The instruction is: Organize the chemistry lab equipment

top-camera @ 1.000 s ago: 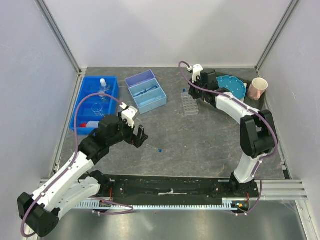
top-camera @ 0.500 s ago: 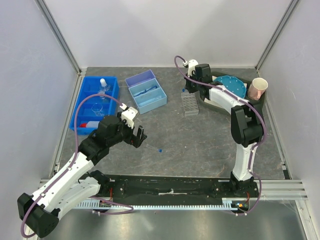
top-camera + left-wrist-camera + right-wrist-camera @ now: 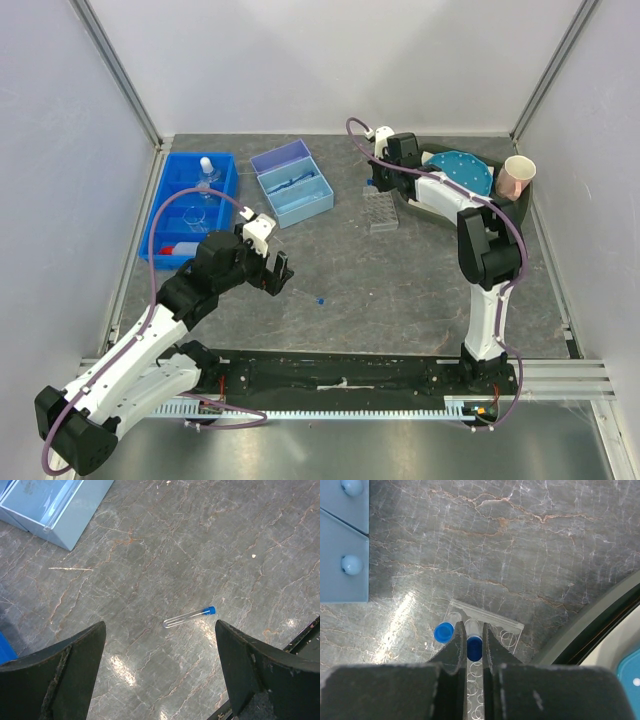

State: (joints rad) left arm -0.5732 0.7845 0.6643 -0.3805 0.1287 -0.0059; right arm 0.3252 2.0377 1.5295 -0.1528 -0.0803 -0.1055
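My right gripper (image 3: 474, 641) is shut on a blue-capped clear tube (image 3: 474, 649), held upright over a hole at the far end of the clear tube rack (image 3: 509, 630). A second blue-capped tube (image 3: 443, 632) stands in the rack beside it. In the top view the right gripper (image 3: 379, 186) is over the rack (image 3: 382, 211). My left gripper (image 3: 160, 675) is open and empty above the table. A loose blue-capped tube (image 3: 189, 618) lies flat just beyond its fingers, and it also shows in the top view (image 3: 318, 299). The left gripper (image 3: 277, 273) hovers left of it.
A blue bin (image 3: 170, 190) at the back left holds clear flasks (image 3: 207, 178) and a white-capped bottle (image 3: 172, 250). A light-blue open box (image 3: 293, 184) stands left of the rack. A dark tray with the blue dotted disc (image 3: 465, 172) and a pink cup (image 3: 517, 178) are at the back right.
My right gripper has moved down and slightly left, staying over the rack's far end. The left arm has barely moved.
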